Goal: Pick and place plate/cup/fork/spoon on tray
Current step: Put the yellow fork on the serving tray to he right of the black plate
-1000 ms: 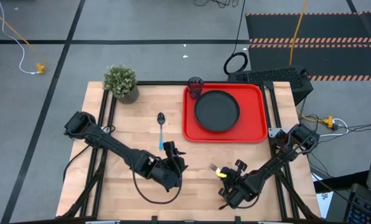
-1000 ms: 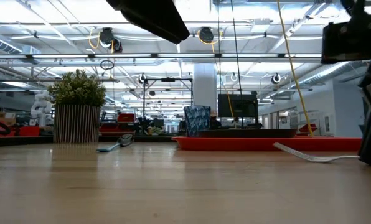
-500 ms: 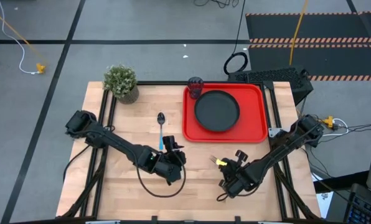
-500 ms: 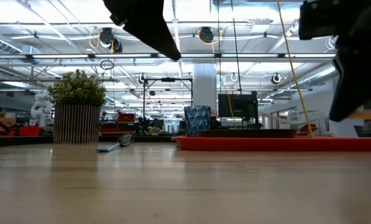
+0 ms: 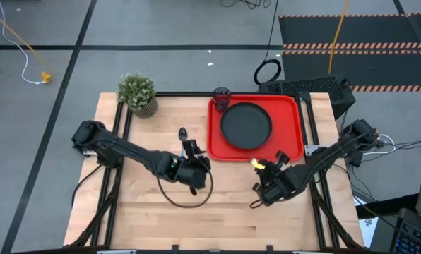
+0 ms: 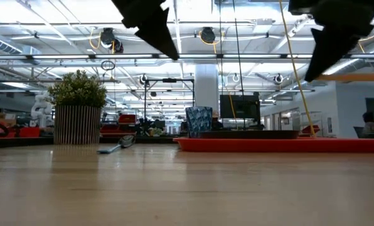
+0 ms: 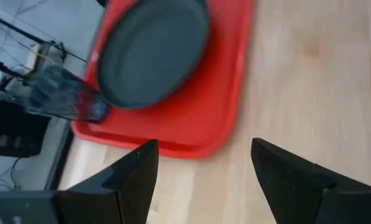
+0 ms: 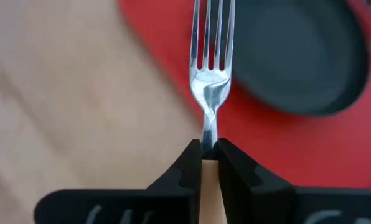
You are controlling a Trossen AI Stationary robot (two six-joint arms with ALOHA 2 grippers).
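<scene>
We are looking at a job that is about half done. The plate (image 5: 246, 125) is already lying flat in the middle of the red tray (image 5: 290, 151), and the cup (image 5: 221, 97) is standing upright on the tray's far left corner, just beside the plate. That makes 2 of the 4 things in place.

We are holding the fork (image 8: 210, 68) in the right tool (image 5: 270, 168). The 2 fingers are squeezing the fork's orange handle, and the silver tines are sticking out in front. The right tool is hanging in the air just beside the tray's near edge, and the tines are pointing over the red part, close to the plate. We are thinking the fork is about to go down on the tray, but it is not lying there yet.

The spoon (image 5: 181, 134) is lying on the counter (image 5: 147, 204), to the left of the tray, with its bowl toward the far side. Most of its blue handle is hidden under our left arm. The left tool (image 5: 191, 152) is hanging above the spoon's handle end with its 2 fingers (image 7: 131, 177) apart and nothing between them. We are guessing the spoon is the next thing for this arm.

So 2 things are left for us: the fork we are carrying and the spoon on the counter. A small potted plant (image 5: 138, 92) is standing at the counter's far left corner, well apart from all of it
</scene>
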